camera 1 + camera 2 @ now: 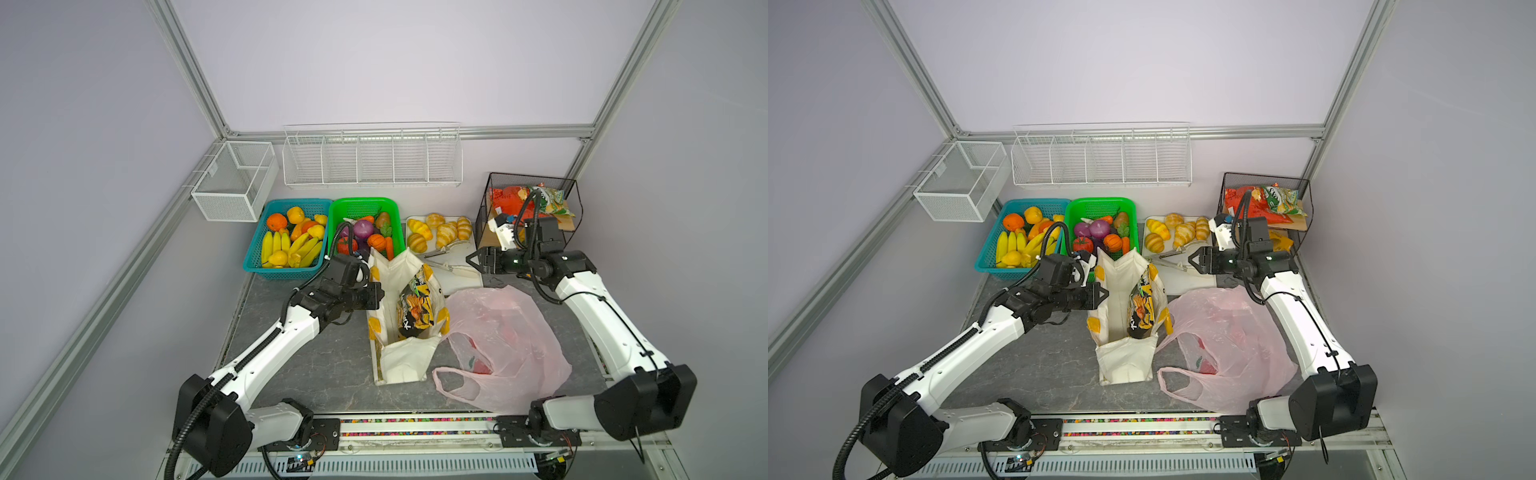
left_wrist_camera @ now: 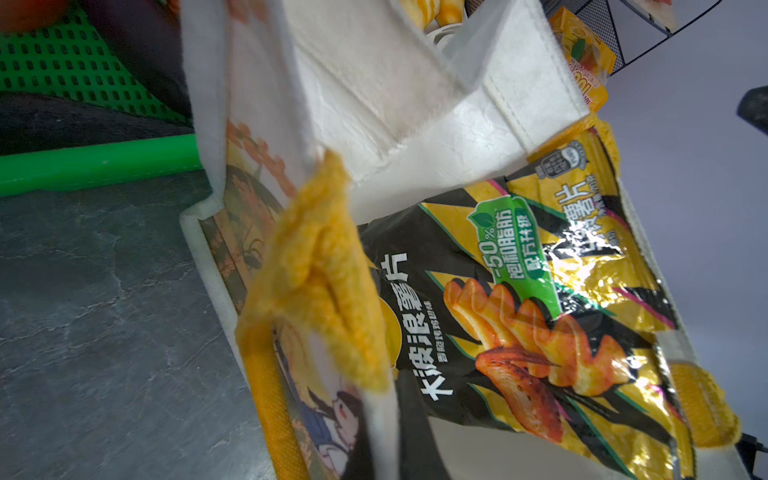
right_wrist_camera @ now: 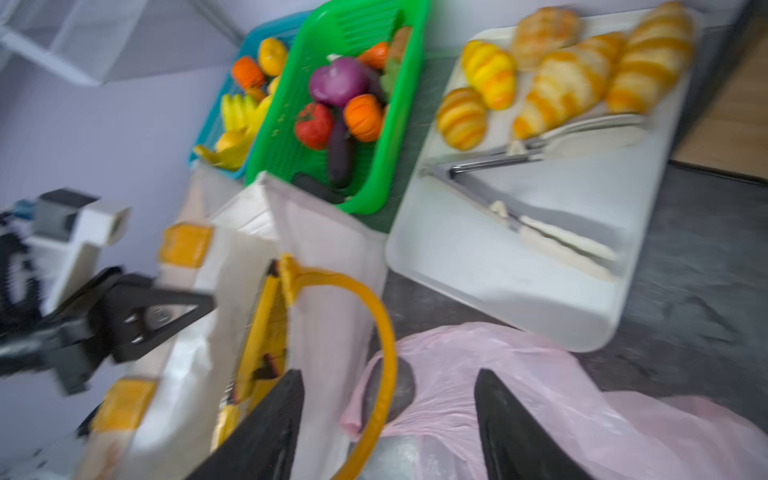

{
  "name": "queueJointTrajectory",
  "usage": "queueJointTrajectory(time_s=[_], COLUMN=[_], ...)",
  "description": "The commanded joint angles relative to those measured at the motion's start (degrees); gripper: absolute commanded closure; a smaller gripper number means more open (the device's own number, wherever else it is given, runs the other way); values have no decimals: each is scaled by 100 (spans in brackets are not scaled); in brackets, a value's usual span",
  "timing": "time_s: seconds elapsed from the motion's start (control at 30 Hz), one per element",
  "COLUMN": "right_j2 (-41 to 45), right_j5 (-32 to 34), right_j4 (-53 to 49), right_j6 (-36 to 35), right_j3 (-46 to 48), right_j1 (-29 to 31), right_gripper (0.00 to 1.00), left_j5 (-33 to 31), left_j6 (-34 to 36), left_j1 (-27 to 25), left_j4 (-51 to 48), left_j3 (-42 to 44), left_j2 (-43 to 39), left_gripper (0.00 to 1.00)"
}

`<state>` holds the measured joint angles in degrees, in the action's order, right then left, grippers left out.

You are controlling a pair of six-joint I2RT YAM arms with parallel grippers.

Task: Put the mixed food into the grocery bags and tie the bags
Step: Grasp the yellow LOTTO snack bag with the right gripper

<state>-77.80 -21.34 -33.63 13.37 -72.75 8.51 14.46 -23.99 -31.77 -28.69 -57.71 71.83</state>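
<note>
We judge the job to be at an early stage. The canvas tote (image 1: pixel 403 361) stands upright and open in the middle of the worktop (image 1: pixel 311 357), and one black-and-yellow snack packet (image 1: pixel 415 307) stands inside it, its top showing above the rim. The left gripper (image 1: pixel 378 295) is at the tote's left wall beside a yellow handle patch. Its jaws are closed and seem to us to pinch that wall and hold the mouth open, though its own wrist view shows them only at the bottom edge. The right gripper (image 3: pixel 388 374) hangs over the far edge of the pink bag (image 1: pixel 511 332), just off the tote, jaws spread with nothing between them. The pink bag lies slumped on the worktop, touching the tote's right side. We see red through the film but cannot tell print from food. Most of the food is not yet packed: the tomato (image 1: pixel 346 245), onion (image 1: pixel 364 228), pumpkin (image 1: pixel 376 240) and eggplant (image 3: pixel 340 151) sit in the green basket (image 1: pixel 361 201) behind the tote, and the orange packets (image 1: pixel 505 197) lie in the black wire basket (image 1: pixel 532 176) at the far right. Neither bag is tied.
</note>
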Motion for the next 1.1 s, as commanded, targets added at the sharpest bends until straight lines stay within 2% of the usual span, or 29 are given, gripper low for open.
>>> queueJointTrajectory(time_s=[0.0,0.13,0.3,0.43,0.57,0.77,1.07], right_j2=[411,463,-280,-1264,-2129,-2924,-3800], right_j5=[1501,1931,2344,1868,1434,1269,419], right_j4=[1109,2152,2812,3125,3226,3339,3729], right_j6=[723,1240,1541,1847,1839,1783,1778], right_j3=[780,1660,1731,1337,817,454,177], right_j1=[-486,-1223,-1914,-2342,-2499,-2585,-2697], right_gripper=[16,9,6,6,9,10,17], left_j5=[129,347,475,353,240,189,178], left_j6=[-248,-384,-595,-577,-570,-537,-528], left_j1=[48,48,48,48,46,47,48], left_j4=[155,416,829,946,1001,1022,1076], left_j3=[-138,8,234,313,373,423,477], left_j2=[-145,-114,-158,-265,-371,-391,-326], left_gripper=[100,100,100,100,100,100,100])
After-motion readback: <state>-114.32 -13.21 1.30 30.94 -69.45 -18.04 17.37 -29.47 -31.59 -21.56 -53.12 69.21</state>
